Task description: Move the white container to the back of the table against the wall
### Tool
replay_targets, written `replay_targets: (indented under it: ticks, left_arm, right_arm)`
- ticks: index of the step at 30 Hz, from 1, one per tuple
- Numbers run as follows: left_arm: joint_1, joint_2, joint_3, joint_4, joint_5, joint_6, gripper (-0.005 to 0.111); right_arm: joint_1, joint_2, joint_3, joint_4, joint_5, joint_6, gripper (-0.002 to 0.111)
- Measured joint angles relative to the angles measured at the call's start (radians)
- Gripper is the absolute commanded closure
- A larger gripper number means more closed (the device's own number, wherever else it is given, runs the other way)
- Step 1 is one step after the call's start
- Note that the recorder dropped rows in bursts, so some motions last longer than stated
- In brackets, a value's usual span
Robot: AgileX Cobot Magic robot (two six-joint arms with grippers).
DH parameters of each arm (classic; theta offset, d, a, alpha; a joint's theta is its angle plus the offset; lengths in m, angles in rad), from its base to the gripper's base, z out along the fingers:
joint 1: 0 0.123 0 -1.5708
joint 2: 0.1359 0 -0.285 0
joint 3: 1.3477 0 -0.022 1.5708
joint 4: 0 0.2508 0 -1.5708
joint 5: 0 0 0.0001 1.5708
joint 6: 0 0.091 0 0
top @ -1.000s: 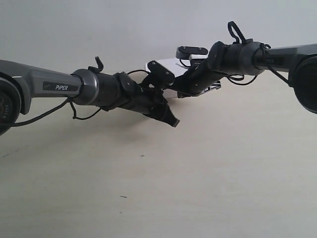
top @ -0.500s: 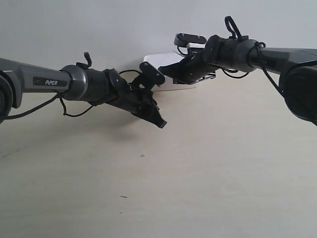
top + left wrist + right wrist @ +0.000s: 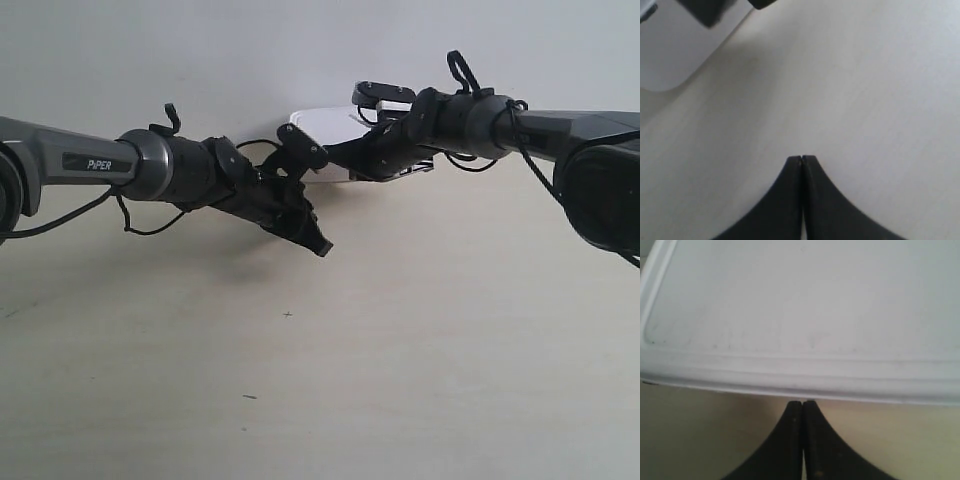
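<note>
The white container (image 3: 322, 128) sits at the back of the table (image 3: 420, 340), close to the wall (image 3: 200, 50), partly hidden by both arms. Its flat rimmed lid (image 3: 800, 310) fills the right wrist view. My right gripper (image 3: 802, 402), on the arm at the exterior view's right, is shut with its tips against the container's side just under the lid rim. My left gripper (image 3: 802, 159) is shut on nothing and hangs over bare tabletop, apart from the container's rounded corner (image 3: 662, 65). In the exterior view the left gripper (image 3: 321, 248) points down in front of the box.
The two arms nearly meet in front of the container; a dark part of the right arm (image 3: 710, 12) shows in the left wrist view. Tiny dark specks (image 3: 288, 314) mark the pale tabletop.
The container has slid back toward the wall with the shut right gripper against it. The left gripper has drawn away to the exterior view's left.
</note>
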Motion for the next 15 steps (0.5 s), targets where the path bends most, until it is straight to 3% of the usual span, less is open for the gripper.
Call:
replay_targets:
  ticks: [8,15]
  left_arm:
    - [0.069,-0.028,0.005,-0.002,0.178,-0.041,0.107]
    - [0.088,-0.184,0.186,0.001,0.181,-0.049,0.107]
  right_arm:
    - [0.0,-0.084,-0.002,-0.065,0.274,0.007,0.108]
    - [0.0,-0.209,0.005,-0.184,0.446,0.078,0.108]
